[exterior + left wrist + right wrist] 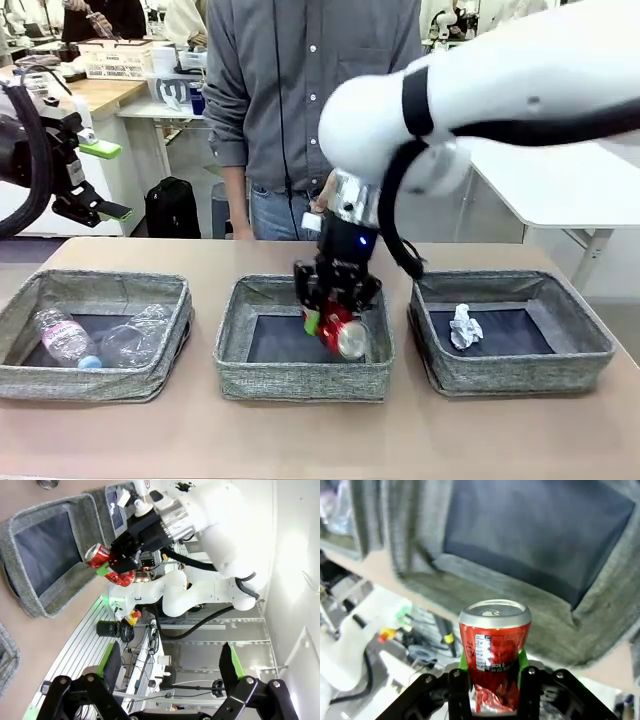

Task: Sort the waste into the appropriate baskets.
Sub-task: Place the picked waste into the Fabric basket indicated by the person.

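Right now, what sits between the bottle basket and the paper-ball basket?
The middle basket, front view, with the right pincer holding the red can over it.

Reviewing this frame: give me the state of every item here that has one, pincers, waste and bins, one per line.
Right pincer: shut on the red can, over the middle basket.
Left pincer: open, holding nothing, raised at the left.
Red can: crushed, held tilted.
Middle basket: dark bottom bare.
Left basket: holds two clear plastic bottles, both lying down.
Right basket: holds a crumpled paper ball.
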You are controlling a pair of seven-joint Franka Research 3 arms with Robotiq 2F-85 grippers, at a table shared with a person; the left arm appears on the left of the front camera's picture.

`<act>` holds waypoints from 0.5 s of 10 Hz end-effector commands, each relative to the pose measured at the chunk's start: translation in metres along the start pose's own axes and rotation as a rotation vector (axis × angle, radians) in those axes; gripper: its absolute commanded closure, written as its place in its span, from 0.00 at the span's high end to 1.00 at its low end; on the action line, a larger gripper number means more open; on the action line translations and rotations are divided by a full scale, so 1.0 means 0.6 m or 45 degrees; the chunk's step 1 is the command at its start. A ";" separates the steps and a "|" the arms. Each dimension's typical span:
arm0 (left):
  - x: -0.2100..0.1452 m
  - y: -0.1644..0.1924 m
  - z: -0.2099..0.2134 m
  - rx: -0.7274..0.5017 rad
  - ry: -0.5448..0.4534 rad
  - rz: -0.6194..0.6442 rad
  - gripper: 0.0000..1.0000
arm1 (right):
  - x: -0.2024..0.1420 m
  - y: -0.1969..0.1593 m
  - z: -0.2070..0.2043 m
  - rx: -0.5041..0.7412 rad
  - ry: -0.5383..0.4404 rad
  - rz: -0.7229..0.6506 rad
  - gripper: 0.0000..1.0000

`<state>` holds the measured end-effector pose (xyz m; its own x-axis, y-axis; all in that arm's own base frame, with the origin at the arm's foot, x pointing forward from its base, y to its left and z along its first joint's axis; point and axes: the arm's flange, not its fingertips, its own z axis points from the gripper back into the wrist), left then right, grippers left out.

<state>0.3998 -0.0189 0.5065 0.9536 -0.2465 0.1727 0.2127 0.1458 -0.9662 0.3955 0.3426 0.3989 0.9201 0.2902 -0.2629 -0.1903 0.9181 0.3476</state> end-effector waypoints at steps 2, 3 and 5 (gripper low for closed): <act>-0.002 -0.003 0.000 0.007 0.004 0.004 1.00 | -0.010 0.003 0.017 0.042 -0.140 -0.025 0.38; -0.002 -0.003 0.000 0.007 0.004 0.004 1.00 | -0.004 0.003 0.024 0.065 -0.168 -0.029 0.38; -0.002 -0.003 0.000 0.007 0.004 0.004 1.00 | 0.017 0.005 0.046 0.089 -0.287 -0.092 0.38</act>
<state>0.3998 -0.0189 0.5064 0.9537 -0.2465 0.1726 0.2125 0.1458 -0.9662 0.4094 0.3387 0.4211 0.9706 0.2115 -0.1147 -0.1552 0.9146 0.3734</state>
